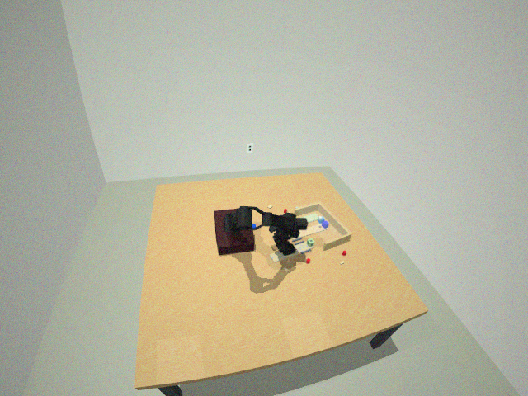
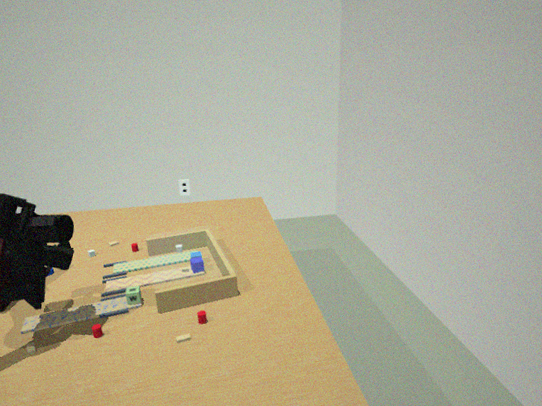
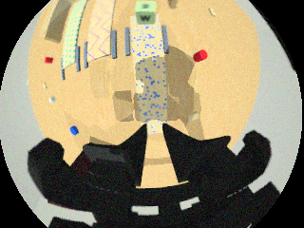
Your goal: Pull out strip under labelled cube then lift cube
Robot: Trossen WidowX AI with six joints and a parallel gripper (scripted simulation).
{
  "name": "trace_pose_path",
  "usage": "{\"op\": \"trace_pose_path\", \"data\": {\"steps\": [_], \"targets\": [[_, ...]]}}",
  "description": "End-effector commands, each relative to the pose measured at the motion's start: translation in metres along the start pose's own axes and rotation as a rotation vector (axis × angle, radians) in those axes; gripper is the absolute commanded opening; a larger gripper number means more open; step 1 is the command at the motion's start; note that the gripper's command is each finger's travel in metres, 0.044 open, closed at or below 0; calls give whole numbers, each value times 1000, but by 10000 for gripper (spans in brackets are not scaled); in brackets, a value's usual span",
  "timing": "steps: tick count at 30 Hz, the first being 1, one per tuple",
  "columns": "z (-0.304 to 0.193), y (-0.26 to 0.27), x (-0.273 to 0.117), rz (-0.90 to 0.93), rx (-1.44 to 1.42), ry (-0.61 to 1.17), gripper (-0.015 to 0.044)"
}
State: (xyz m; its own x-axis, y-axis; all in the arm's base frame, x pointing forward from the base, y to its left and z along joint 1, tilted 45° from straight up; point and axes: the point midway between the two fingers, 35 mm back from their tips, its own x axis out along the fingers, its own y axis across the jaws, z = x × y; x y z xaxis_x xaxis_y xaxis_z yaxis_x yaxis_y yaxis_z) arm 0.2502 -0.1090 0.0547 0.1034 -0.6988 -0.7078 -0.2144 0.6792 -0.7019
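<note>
Nearest the arm, on its side of the labelled cube, the pincer [image 1: 286, 248] [image 2: 33, 301] [image 3: 155, 125] hangs partly open, its tips apart with nothing gripped between them. Beyond the tips, the blue-speckled strip [image 1: 274, 257] [image 2: 62, 316] [image 3: 152, 90] runs along the worktop [image 1: 238, 319] [image 2: 255, 386] [image 3: 228, 90] towards the cube, much of its length in the arm's shadow. A red cylinder [image 1: 308, 261] [image 2: 96, 331] [image 3: 200, 55] stands off to the side of it, on the near side of the cube.

The labelled cube [image 1: 310, 242] [image 2: 133, 295] [image 3: 145, 13], pale green and marked with a W, sits at the far end of that strip, outside the wooden enclosure [image 1: 337, 242] [image 2: 198, 296]. The pull therefore looks well advanced, with most of the strip on the arm's side of the cube, and it can be finished while the cube is on it. Drawing the remaining end free, or judging that the strip is out far enough, comes first; grasping the cube and holding it up are both undone.

Beside and beyond the cube, the zigzag strip [image 1: 313, 231] [image 2: 145, 279] [image 3: 101, 28] and the green dotted strip [image 1: 312, 218] [image 2: 148, 261] [image 3: 74, 33] reach into the enclosure. Farther from the cube, a dark blue cube [image 1: 325, 224] [image 2: 197, 263] is at their far ends. Those strips should be left alone.
</note>
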Motion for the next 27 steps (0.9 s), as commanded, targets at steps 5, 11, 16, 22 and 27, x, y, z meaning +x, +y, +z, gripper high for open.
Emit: {"op": "trace_pose_path", "data": {"steps": [5,11,16,22,27], "targets": [[29,3,-3,-5,45,-1,315],[50,6,-5,-5,45,-2,440],[67,8,-7,-4,46,-2,440],[88,11,-9,-4,47,-3,440],[105,12,-11,-4,48,-4,440]]}}
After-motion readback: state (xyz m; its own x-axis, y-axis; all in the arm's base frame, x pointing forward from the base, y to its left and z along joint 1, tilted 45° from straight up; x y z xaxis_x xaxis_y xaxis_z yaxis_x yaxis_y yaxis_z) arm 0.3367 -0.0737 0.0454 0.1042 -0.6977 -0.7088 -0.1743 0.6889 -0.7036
